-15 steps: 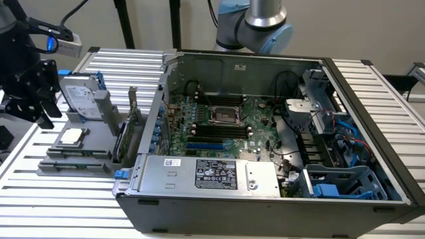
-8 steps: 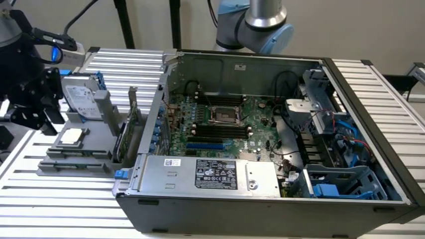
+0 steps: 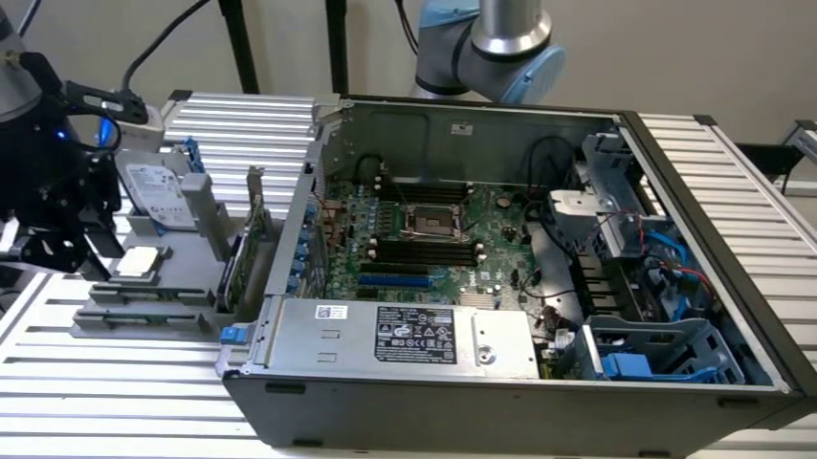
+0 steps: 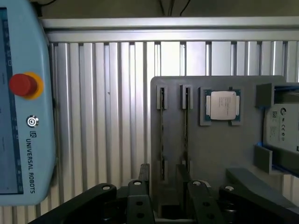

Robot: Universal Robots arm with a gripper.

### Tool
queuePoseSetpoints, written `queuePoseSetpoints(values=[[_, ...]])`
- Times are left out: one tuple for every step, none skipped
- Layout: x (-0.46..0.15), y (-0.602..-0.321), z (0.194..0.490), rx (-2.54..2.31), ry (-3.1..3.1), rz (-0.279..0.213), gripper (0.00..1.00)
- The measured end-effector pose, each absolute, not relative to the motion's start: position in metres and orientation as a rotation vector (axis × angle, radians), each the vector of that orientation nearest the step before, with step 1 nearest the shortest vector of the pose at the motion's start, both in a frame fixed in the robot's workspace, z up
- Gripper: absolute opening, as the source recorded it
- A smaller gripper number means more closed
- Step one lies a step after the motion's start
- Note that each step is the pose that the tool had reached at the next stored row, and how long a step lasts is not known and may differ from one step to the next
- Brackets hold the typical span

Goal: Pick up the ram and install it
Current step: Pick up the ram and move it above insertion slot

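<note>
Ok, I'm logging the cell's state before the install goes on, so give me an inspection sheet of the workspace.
Surface: ribbed metal table, carrying a grey holder and an open computer case.
Job's things: two ram sticks stand on edge in the holder's slots; motherboard exposed in the case.
Clutter: processor chip, hard drive and expansion card on the holder.
Gripper: gripper open, over the holder at the ram slots, holding nothing.
Cables: black cables behind the gripper; blue cables inside the case.
Surroundings: teach pendant with red stop button beside the holder; arm base behind the case.
</note>
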State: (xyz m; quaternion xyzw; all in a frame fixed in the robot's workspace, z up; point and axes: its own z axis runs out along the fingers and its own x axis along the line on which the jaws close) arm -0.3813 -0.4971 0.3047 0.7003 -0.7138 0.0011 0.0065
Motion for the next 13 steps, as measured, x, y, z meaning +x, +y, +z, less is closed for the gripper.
queuePoseSetpoints(values=[[-0.381,-0.498,0.303,2.191,-2.233,0.004,0.36],[-0.381,-0.498,0.301,2.191,-2.233,0.004,0.36],[-0.381,-0.498,0.299,2.191,-2.233,0.004,0.36],[-0.381,-0.498,0.297,2.191,-2.233,0.004,0.36],[-0.381,-0.498,0.296,2.191,-2.233,0.004,0.36],[-0.381,-0.498,0.294,2.191,-2.233,0.004,0.36],[-0.381,-0.498,0.292,2.191,-2.233,0.004,0.36],[-0.381,-0.498,0.290,2.191,-2.233,0.004,0.36],[-0.381,-0.498,0.288,2.191,-2.233,0.004,0.36],[-0.381,-0.498,0.287,2.191,-2.233,0.004,0.36],[-0.381,-0.498,0.285,2.192,-2.233,0.004,0.36],[-0.381,-0.498,0.283,2.192,-2.232,0.004,0.36],[-0.381,-0.499,0.281,2.192,-2.232,0.004,0.36]])
